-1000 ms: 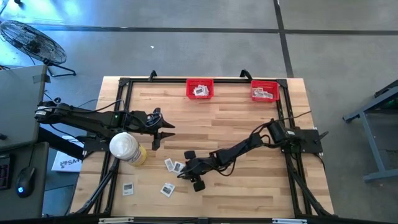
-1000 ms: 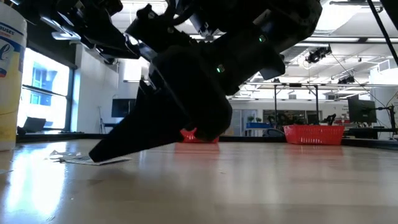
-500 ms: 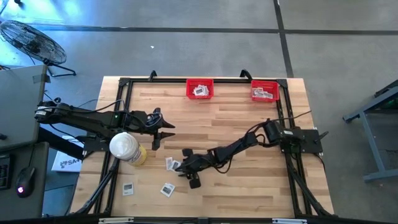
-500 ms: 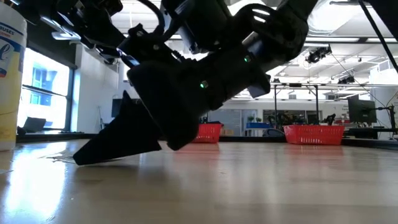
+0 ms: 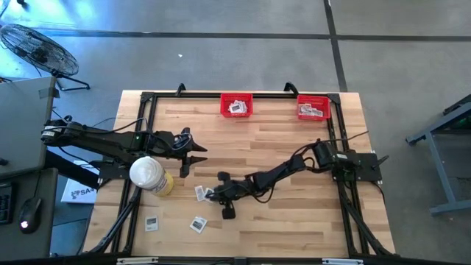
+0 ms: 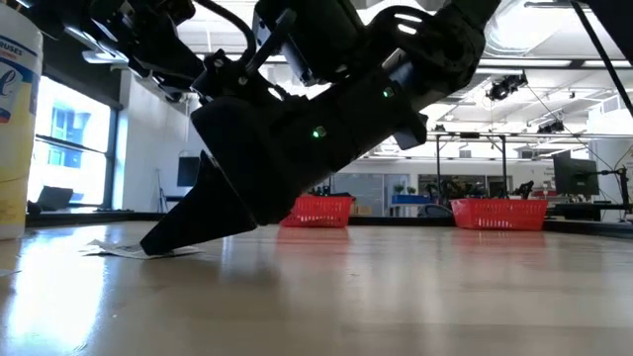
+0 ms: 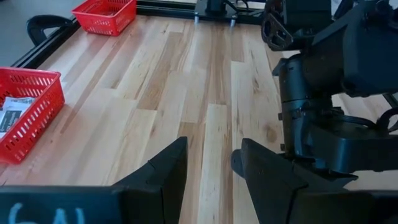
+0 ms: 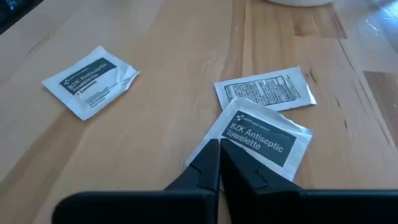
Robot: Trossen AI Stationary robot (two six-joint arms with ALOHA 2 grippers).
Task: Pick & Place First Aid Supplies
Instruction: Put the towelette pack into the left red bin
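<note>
Several white first aid packets lie flat on the wooden table. In the right wrist view, a packet printed "Antiseptic Towelette" (image 8: pixel 261 140) lies partly over a second packet (image 8: pixel 266 92), and a third (image 8: pixel 90 81) lies apart. My right gripper (image 5: pixel 210 195) is low over the table with its fingers shut at the towelette packet's near edge. My left gripper (image 5: pixel 193 158) hangs open beside a white cylinder (image 5: pixel 149 174), with nothing between its fingers. Two more packets (image 5: pixel 197 224) (image 5: pixel 151 223) lie near the front edge. My right gripper has its shut fingertips (image 8: pixel 210 163) on the near edge (image 8: pixel 225 144) of the towelette packet; the tips hide how much of the edge lies between them. The fingers slant down from the table's right side. The packet lies flat on the table, its far part over the second packet.
Two red bins (image 5: pixel 236 104) (image 5: pixel 313 107) holding packets stand at the table's far edge. The white cylinder with a yellowish base stands at the left, beside my left arm. Bare wood lies between the bins and the packets.
My right gripper has moved a little toward the table's far edge and come down lower over the table, and now has its fingertips at the towelette packet. The packets lie where they were.
</note>
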